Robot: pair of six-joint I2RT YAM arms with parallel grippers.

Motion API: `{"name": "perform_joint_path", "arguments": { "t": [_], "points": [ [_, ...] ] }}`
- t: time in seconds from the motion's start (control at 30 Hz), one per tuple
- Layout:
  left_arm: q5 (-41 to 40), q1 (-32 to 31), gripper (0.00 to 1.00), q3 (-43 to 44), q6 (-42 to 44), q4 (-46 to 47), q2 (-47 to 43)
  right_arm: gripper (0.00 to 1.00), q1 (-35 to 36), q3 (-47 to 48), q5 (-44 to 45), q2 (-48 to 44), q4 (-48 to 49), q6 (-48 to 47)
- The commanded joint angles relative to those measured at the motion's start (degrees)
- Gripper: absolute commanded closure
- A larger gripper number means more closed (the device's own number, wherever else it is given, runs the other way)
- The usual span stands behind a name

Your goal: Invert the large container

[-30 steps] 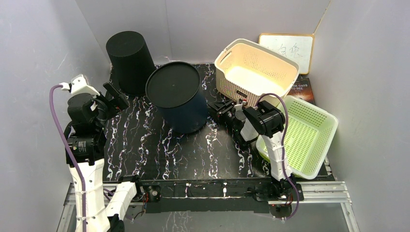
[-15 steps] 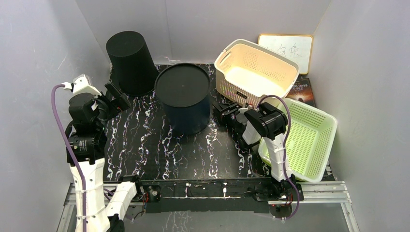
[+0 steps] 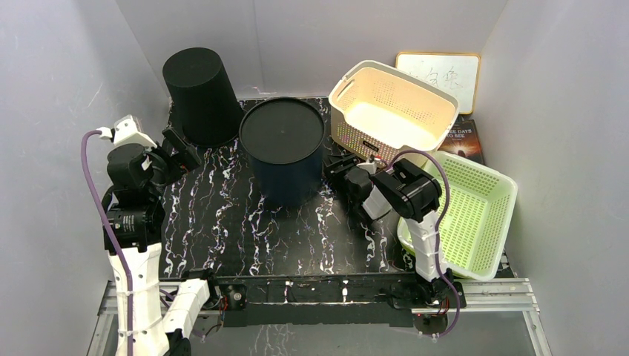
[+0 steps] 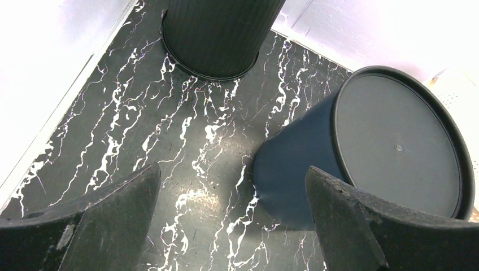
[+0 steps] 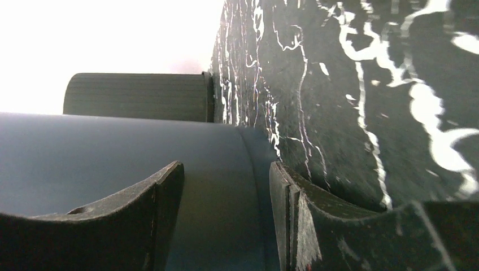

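Observation:
The large dark blue container stands on the black marble table with its flat closed base facing up. It also shows in the left wrist view and fills the left of the right wrist view. My right gripper is open and empty, its jaws level with the container's right side wall near the table, very close to it. My left gripper is open and empty at the table's left, well apart from the container, its jaws spread wide above bare table.
A black ribbed bin stands upside down at the back left, close behind the container. A cream perforated basket sits at the back right and a green basket at the right, behind my right arm. A whiteboard and a book lie beyond.
The container has gone from leaning left to standing flat, base up, and sits slightly further right. My right gripper has shifted slightly beside it. The left arm has barely moved.

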Motion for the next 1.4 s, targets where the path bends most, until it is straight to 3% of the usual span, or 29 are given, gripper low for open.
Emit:
{"name": "perform_joint_path", "arguments": {
  "t": [0.0,0.33,0.6,0.87,1.07,1.37],
  "points": [
    [0.70,-0.20,0.02,-0.06,0.81,0.12,-0.91,0.44,2.70,5.84,-2.14,2.84,-15.66,-9.21],
    [1.98,-0.16,0.02,2.05,1.48,0.33,-0.43,0.44,11.26,22.71,-6.27,6.81,-26.64,-18.18],
    [1.86,-0.20,0.02,1.99,2.13,-0.03,-0.18,0.45,20.00,44.02,-13.00,15.96,-33.83,-21.23],
    [3.28,-0.20,0.02,1.39,2.23,0.80,-0.14,0.45,21.88,58.90,-20.24,24.19,-38.47,-21.32],
    [3.52,-0.20,0.02,0.28,2.15,1.42,0.04,0.45,24.18,67.42,-26.33,28.05,-42.97,-26.38],
    [5.80,-0.14,0.02,-0.18,2.93,1.67,0.06,0.45,23.03,57.46,-22.62,18.55,-44.96,-33.65]
  ]
}}
